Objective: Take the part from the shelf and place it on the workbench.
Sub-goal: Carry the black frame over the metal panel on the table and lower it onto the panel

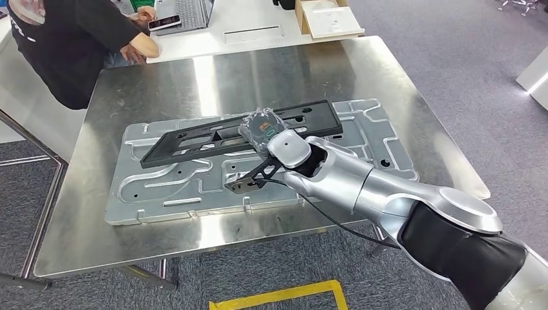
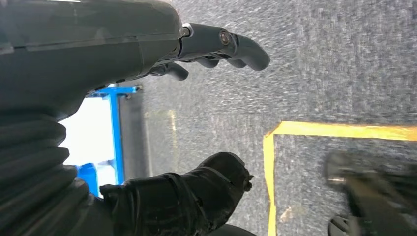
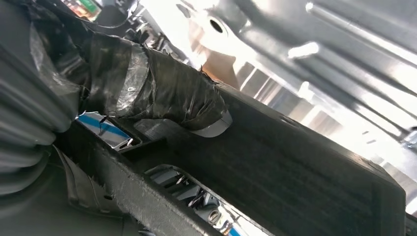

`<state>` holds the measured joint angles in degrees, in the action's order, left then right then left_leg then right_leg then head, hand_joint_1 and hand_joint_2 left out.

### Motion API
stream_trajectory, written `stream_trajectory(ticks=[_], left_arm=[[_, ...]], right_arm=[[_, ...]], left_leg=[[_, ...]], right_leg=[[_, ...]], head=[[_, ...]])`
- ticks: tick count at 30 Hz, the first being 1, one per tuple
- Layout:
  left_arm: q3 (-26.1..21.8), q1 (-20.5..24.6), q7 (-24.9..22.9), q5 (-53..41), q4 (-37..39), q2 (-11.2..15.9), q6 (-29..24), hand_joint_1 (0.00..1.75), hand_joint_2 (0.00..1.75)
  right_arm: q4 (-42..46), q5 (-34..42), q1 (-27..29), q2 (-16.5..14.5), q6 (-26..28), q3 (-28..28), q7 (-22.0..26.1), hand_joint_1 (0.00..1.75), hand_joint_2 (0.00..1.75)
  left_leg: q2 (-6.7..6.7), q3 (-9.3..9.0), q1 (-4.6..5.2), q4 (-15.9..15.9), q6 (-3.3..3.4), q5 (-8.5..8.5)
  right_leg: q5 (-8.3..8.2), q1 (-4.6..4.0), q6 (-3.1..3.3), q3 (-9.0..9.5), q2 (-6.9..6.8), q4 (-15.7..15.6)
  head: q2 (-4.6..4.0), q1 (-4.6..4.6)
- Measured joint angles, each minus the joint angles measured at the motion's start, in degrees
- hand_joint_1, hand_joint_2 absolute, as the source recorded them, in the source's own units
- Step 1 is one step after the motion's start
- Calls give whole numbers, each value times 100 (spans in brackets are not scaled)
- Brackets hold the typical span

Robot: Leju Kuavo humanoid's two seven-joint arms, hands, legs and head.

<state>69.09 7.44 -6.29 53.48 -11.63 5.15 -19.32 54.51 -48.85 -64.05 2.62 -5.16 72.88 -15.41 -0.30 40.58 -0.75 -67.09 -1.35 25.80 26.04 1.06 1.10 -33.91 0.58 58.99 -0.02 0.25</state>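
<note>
While my right hand (image 1: 263,131) grips the black frame (image 1: 194,140) above the metal tray (image 1: 161,190) on the workbench (image 1: 71,226), I'm at placing; next I let go. Left hand (image 2: 216,49) hangs, holding nothing.

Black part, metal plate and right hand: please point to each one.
Black part (image 1: 187,143), head view, on its left half.
Metal plate (image 1: 161,190), head view, on a bare ribbed area near its left end.
Right hand (image 1: 262,126), head view, on the hand's back.

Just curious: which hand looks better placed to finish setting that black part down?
The right hand: it grips the black part over the workbench. The left hand hangs above the floor.
</note>
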Motion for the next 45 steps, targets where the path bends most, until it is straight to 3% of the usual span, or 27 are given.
stream_trajectory(ticks=[1, 3, 7, 9, 11, 12, 13, 14, 16, 17, 18, 21, 23, 26, 27, 28, 29, 31, 33, 35, 37, 39, 41, 42, 43, 44, 45], left_arm=[[-1, -2, -5, 1, 0, 1, 4, 0, 175], [-1, 4, -18, 3, 0, 3, 16, 0, 175], [0, 10, -43, 3, 0, 2, 23, 0, 175], [0, 4, -39, 1, 0, 1, 21, 0, 175], [0, 8, -23, -2, 0, 3, 15, 0, 175], [0, 11, -15, -4, 0, 5, 9, 0, 175], [0, 12, -8, -7, 0, 6, 3, 0, 175], [0, 12, -4, -9, 0, 6, -1, 0, 175], [0, 7, -3, -13, 0, 3, -4, 0, 175], [0, 5, -3, -16, 0, 1, -6, 0, 175], [0, 7, -3, -20, 0, 0, -8, 0, 175], [-2, 18, -3, -27, 0, 0, -19, 0, 175], [-2, 22, -4, -30, 0, -3, -25, 0, 175], [-2, 33, -3, -34, 0, -4, -27, 0, 175], [-2, 31, -2, -36, 0, -3, -27, 0, 175], [-2, 26, -3, -32, 0, -3, -27, 0, 175], [-2, 20, -1, -26, 0, -3, -26, 0, 175], [-3, 9, 42, 6, 0, -1, -10, 0, 175], [-8, 9, 145, 36, 0, 5, 34, 0, 175], [-15, 23, 240, 48, 0, 8, 63, 0, 175], [-19, 33, 283, 51, 0, 2, 67, 0, 175], [-20, 36, 304, 46, 0, -5, 77, 0, 175], [-22, 46, 327, 43, 0, -7, 74, 0, 87], [-25, 51, 334, 46, 0, -7, 64, 0, 44], [-29, 55, 333, 52, 0, -6, 55, 0, 0], [-33, 56, 326, 61, 0, -5, 50, 0, 0], [-37, 54, 319, 74, 0, -5, 51, 0, 0]], right_arm=[[-7, 0, -4, -1, 1, 2, 0, 175, 175], [-21, 0, -17, -5, 5, 3, 0, 175, 175], [-57, -1, -27, -27, 30, 3, 25, 175, 175], [-74, -5, -33, -35, 59, 3, 33, 175, 175], [-97, -9, -13, -35, 78, 4, 39, 175, 175], [-110, -9, 11, -35, 80, 5, 44, 175, 175], [-124, -9, 35, -35, 81, 7, 48, 175, 175], [-134, -9, 51, -35, 84, 8, 50, 175, 175], [-154, -9, 55, -35, 94, 8, 50, 175, 175], [-162, -9, 52, -38, 103, 8, 52, 175, 175], [-171, -9, 53, -43, 115, 8, 60, 175, 175], [-203, -9, 61, -53, 137, 8, 84, 175, 175], [-216, -9, 58, -58, 141, 8, 85, 175, 175], [-235, -9, 67, -63, 148, 9, 91, 175, 175], [-244, -9, 77, -63, 148, 9, 95, 175, 175], [-254, -9, 87, -63, 148, 10, 98, 175, 175], [-261, -9, 95, -63, 149, 10, 100, 175, 175], [-269, -9, 94, -63, 150, 10, 101, 175, 175], [-274, -9, 84, -62, 154, 10, 101, 175, 175], [-283, -9, 85, -61, 157, 10, 101, 87, 87], [-289, -9, 87, -61, 162, 10, 101, 0, 0], [-291, -9, 70, -61, 169, 10, 101, 0, 0], [-296, -9, 79, -54, 171, 10, 101, 0, 0], [-297, -9, 97, -49, 170, 10, 101, 0, 0], [-298, -9, 114, -43, 169, 10, 101, 0, 0], [-299, -9, 122, -39, 168, 10, 101, 0, 0], [-299, -9, 120, -36, 167, 10, 101, 0, 0]], left_leg=[[-2, -164, 14, 372, 17, -181], [-5, -376, 48, 831, 73, -280], [0, -486, 43, 946, 203, -204], [10, -559, 24, 995, 274, -186], [12, -595, 29, 997, 324, -146], [7, -616, 31, 993, 336, -122], [-2, -642, 32, 984, 338, -92], [-12, -673, 31, 967, 332, -54], [-28, -721, 41, 905, 295, 43], [-33, -726, 53, 868, 267, 88], [-35, -723, 64, 844, 238, 120], [-27, -739, 68, 859, 150, 170], [-13, -664, 61, 642, 82, 311], [-3, -133, 30, -366, -2, 694], [-3, 45, 22, -637, -18, 735], [-3, 139, 16, -707, -27, 655], [-2, 122, 12, -547, -26, 466], [-3, -146, 10, 200, 2, -34], [-4, -391, 41, 760, 61, -244], [-4, -443, 74, 872, 121, -209], [4, -480, 48, 925, 180, -207], [19, -538, 21, 984, 251, -210], [28, -556, 28, 987, 303, -188], [28, -558, 30, 979, 317, -177], [25, -561, 30, 966, 323, -164], [19, -566, 30, 946, 321, -144], [13, -573, 28, 913, 311, -116]], right_leg=[[31, -6, -21, 37, 4, -3], [68, -17, -71, 69, 6, -18], [155, -21, -183, 55, -7, 44], [383, -24, -208, -207, -20, 565], [620, -29, -219, -674, -21, 1340], [629, -28, -226, -857, -23, 1580], [521, -24, -227, -938, -26, 1602], [314, -19, -221, -910, -30, 1406], [-152, -23, -188, -639, -43, 665], [-266, -27, -166, -512, -45, 357], [-302, -39, -146, -431, -43, 167], [-243, -37, -83, -368, -21, 53], [-224, 1, -28, -294, -14, 3], [-162, 5, 33, -190, -14, -19], [-138, 1, 41, -161, -14, -15], [-110, 1, 39, -128, -10, -11], [-81, 2, 33, -91, -4, -6], [-16, 2, 4, -5, 7, -6], [22, -11, -42, 29, 15, -10], [31, -18, -94, 23, 17, -24], [80, -20, -153, 11, 4, 2], [293, -28, -192, -163, -10, 383], [593, -31, -205, -559, -14, 1140], [665, -30, -212, -749, -14, 1453], [632, -25, -217, -855, -16, 1579], [490, -17, -218, -848, -20, 1477], [266, -8, -213, -729, -27, 1158]], head=[[0, -2], [-1, -2], [1, 3], [0, 15], [-1, 20], [-1, 20], [0, 21], [0, 22], [0, 20], [0, 16], [1, 13], [1, 27], [0, 1], [0, -30], [1, -29], [1, -30], [1, -31], [1, -28], [0, -31], [1, -34], [2, -27], [2, -9], [1, 6], [1, 7], [1, 8], [0, 8], [0, 9]])
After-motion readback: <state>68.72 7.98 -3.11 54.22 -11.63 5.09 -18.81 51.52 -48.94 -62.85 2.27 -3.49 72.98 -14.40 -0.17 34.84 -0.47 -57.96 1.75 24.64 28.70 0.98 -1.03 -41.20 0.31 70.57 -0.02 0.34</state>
